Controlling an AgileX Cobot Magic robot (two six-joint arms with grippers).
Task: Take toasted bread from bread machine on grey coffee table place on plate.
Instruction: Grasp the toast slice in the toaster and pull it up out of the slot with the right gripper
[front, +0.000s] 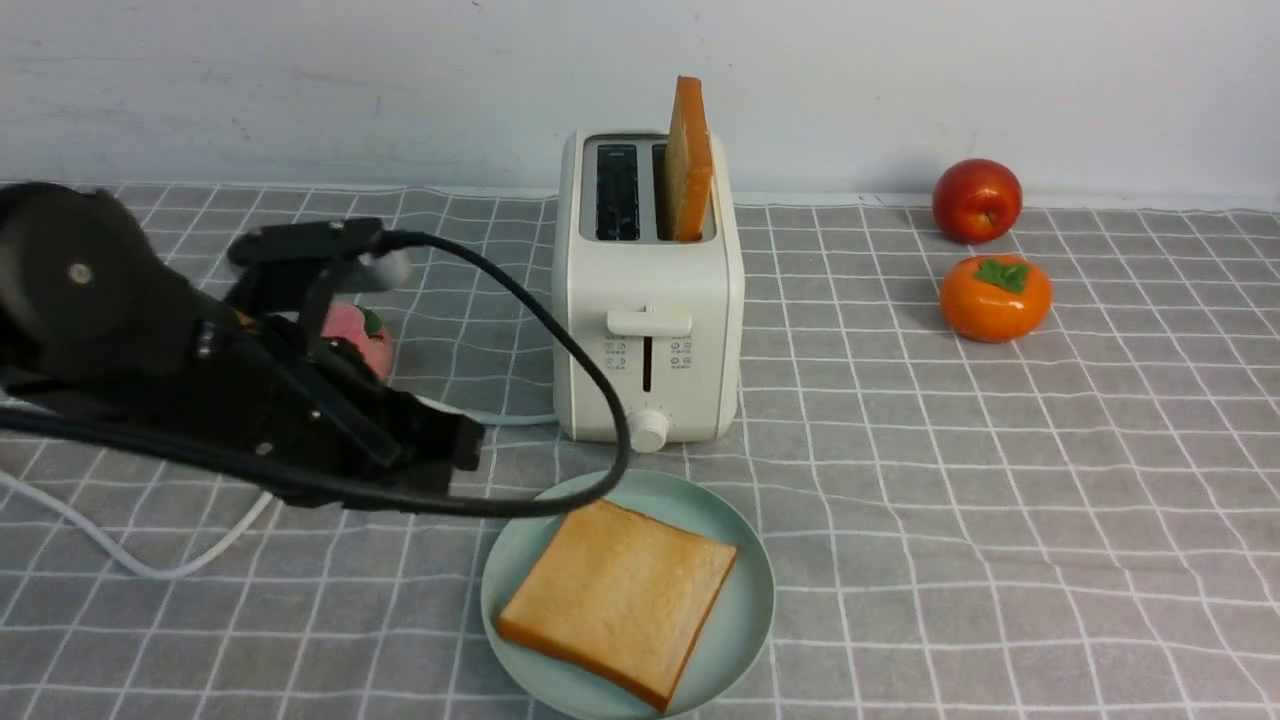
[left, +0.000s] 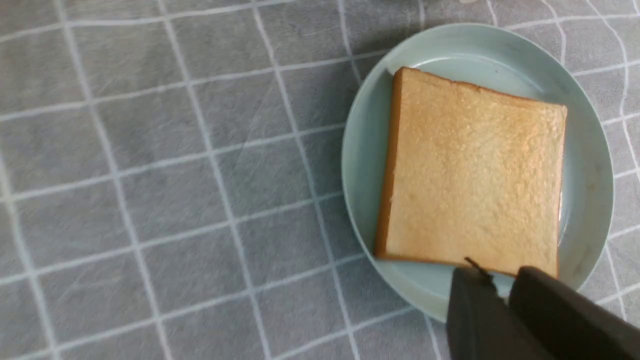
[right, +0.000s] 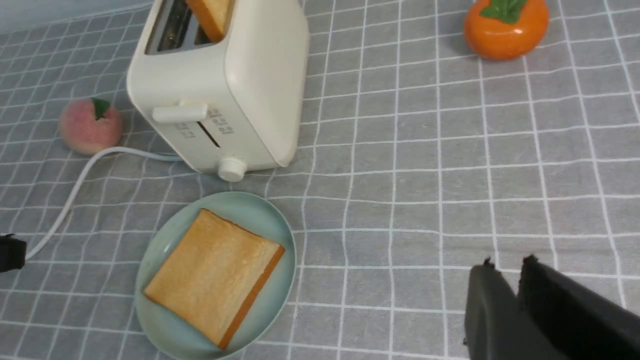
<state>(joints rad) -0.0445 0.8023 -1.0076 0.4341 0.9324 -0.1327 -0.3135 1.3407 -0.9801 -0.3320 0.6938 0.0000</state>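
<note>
peach (front: 375, 345) half behind the left arm (front: 150, 330), plate (front: 745, 610) partly off the front view's bottom edge

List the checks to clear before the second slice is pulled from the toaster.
1. First toast slice lying flat on the mint-green plate: ok.
2. Second toast slice standing tall out of the toaster's right slot, free to grip: ok.
3. Left tool empty: ok, closing on nothing.
4. Right tool opened for a grasp: not ok, jaws only part open.
5. Bare plate room for another slice: not ok, it will likely have to stack.
6. Persimmon and apple well apart from the toaster: ok.
</note>
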